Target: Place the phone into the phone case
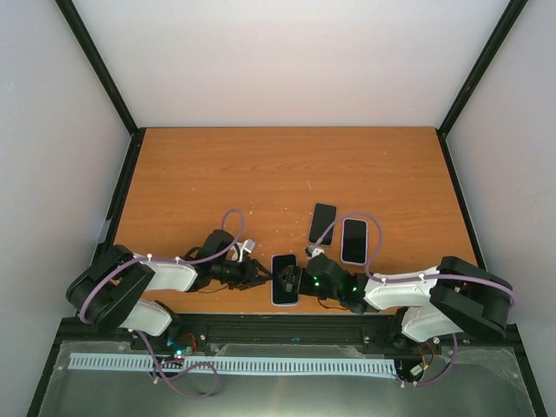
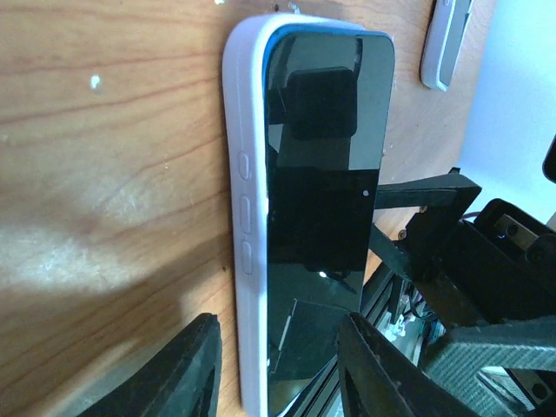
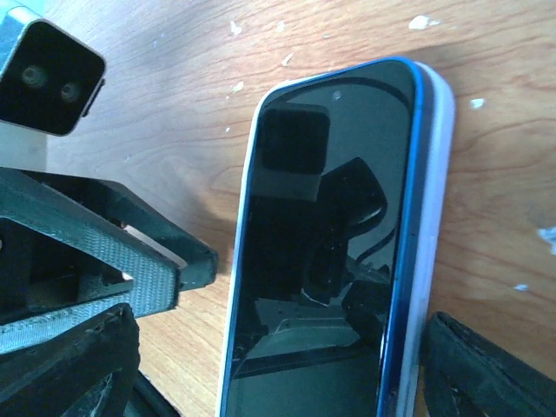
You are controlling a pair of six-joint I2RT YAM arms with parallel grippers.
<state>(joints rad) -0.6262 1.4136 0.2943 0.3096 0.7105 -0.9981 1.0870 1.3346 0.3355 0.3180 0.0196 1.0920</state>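
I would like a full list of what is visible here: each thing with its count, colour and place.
cased phone: 1, blue body, dark screen, white case; near table edge, between both tools
black phone: 1, black; further back, right of centre
white-rimmed phone or case: 1, dark face; beside the black phone, toward the right arm
table: 1, orange-brown wood
left tool: 1, black; fingers astride the cased phone
right tool: 1, black; open around the same phone
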